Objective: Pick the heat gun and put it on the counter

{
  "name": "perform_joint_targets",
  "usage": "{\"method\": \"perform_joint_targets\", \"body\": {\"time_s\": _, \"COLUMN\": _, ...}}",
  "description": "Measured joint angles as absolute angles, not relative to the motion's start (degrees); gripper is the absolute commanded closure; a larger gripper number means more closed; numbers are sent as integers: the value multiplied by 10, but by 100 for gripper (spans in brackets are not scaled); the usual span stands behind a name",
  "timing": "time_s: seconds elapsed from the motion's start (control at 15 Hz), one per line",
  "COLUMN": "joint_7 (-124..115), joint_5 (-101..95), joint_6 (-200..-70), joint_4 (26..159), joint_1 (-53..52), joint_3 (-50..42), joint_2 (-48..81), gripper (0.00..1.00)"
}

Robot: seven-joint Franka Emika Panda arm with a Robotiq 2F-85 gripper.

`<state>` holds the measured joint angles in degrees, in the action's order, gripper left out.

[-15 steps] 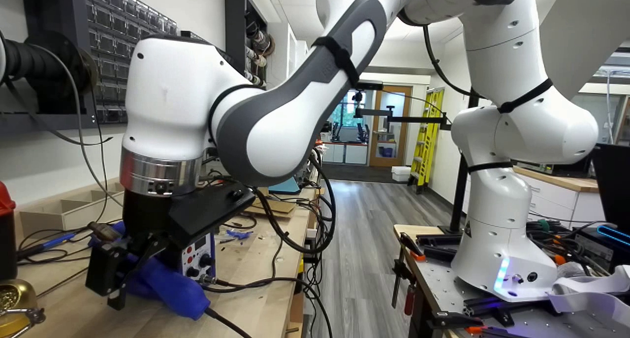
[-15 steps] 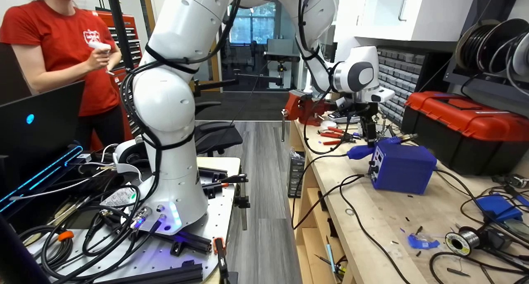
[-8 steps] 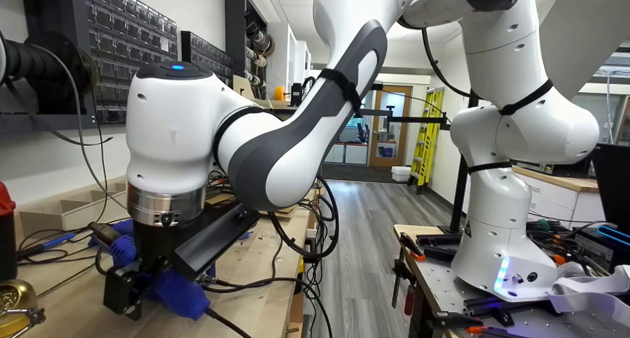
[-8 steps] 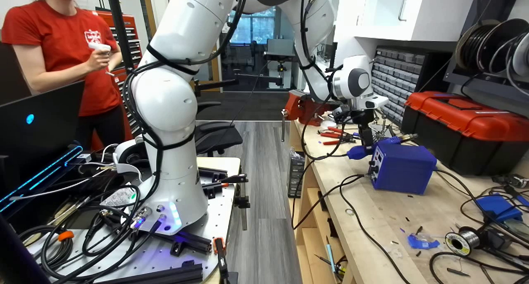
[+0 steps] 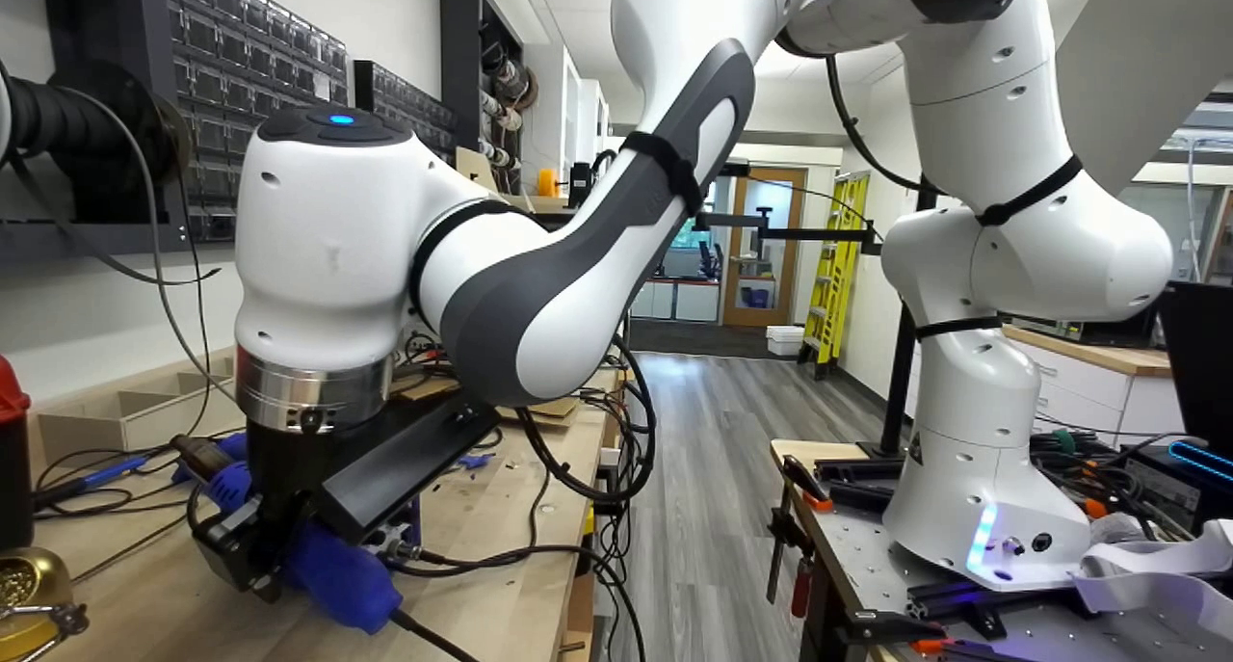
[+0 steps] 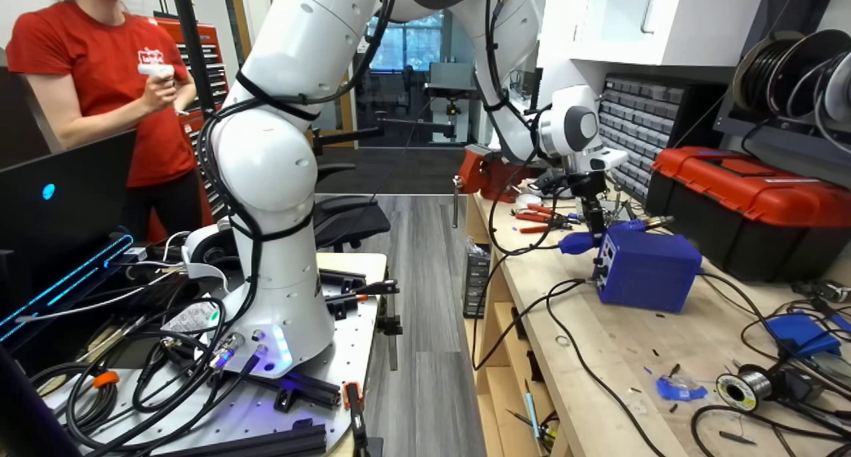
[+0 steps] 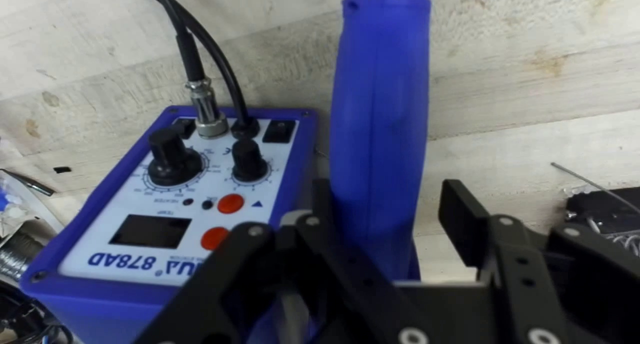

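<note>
- One pale wooden counter (image 6: 611,340) runs along the wall (image 5: 87,325); near one end lie a spool of solder (image 6: 744,387) and a blue scrap (image 6: 679,388).
- A blue control station (image 6: 648,271) stands on it, and on the wall side sits a black toolbox (image 6: 751,211) with a red lid.
- The heat gun (image 7: 380,98) is alongside the station, its blue handle between the fingers of the gripper (image 7: 391,205); whether it rests on the wood itself is hidden.
- The gripper's jaws are spread: in the wrist view one finger is right by the handle on the station's side, contact unclear, and a gap shows on the other side.
- Farther along the counter are red-handled pliers (image 6: 532,217) and a red vise (image 6: 492,173).
- Racks of small drawers (image 6: 641,118) stand against the wall, and a white cabinet (image 6: 698,18) hangs above counter height.
- Across grey plank floor (image 6: 429,304), the robot arm (image 6: 279,297) stands on a metal-topped table (image 5: 867,556).
- A person (image 6: 100,78) in red is beyond that table, holding a white controller (image 6: 156,70).
- Deeper in the room a yellow ladder (image 5: 836,272) stands near a wooden door (image 5: 737,248).
</note>
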<state>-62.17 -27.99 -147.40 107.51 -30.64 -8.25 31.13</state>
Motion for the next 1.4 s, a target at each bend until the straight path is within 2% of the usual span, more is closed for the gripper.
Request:
{"method": "perform_joint_targets", "body": {"time_s": 0.13, "joint_7": -631, "joint_5": -281, "joint_6": -1474, "joint_4": 1074, "joint_1": -306, "joint_3": -82, "joint_2": 311, "gripper": 84}}
{"method": "perform_joint_targets", "body": {"time_s": 0.2, "joint_7": -637, "joint_5": -281, "joint_6": -1474, "joint_4": 1074, "joint_1": -306, "joint_3": -82, "joint_2": 311, "gripper": 85}}
{"method": "perform_joint_targets", "body": {"time_s": 1.4, "joint_7": -713, "joint_5": -376, "joint_6": -1473, "joint_4": 1070, "joint_1": -305, "joint_3": -82, "joint_2": 243, "gripper": 85}}
